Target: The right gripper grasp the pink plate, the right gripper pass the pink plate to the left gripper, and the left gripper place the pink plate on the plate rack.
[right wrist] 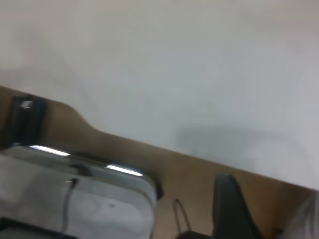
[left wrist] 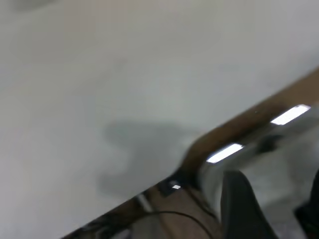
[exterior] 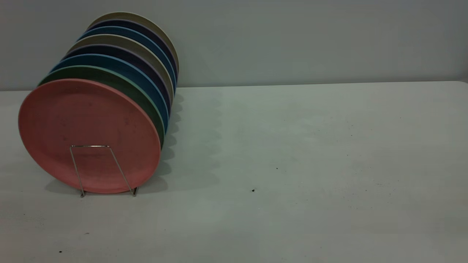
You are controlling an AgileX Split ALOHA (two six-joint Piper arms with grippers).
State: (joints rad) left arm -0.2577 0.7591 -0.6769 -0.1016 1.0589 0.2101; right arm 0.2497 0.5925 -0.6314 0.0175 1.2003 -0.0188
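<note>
The pink plate (exterior: pixel 87 128) stands on edge at the front of the plate rack (exterior: pixel 77 171), behind the rack's front wire loop. It leans against a dark green plate (exterior: pixel 120 82). Neither gripper shows in the exterior view. In the left wrist view, my left gripper (left wrist: pixel 276 214) is open and empty, away from the rack, over the table's edge. In the right wrist view, my right gripper (right wrist: pixel 271 214) shows one dark finger (right wrist: pixel 229 209) standing alone with a wide gap beside it and nothing held. Neither wrist view shows the plate or the rack.
Behind the pink plate, several more plates in green, blue, dark purple and beige (exterior: pixel 146 54) fill the rack at the table's (exterior: pixel 292 164) left. A wall stands behind. Both wrist views show the table edge, brown floor and a grey case (right wrist: pixel 75 199).
</note>
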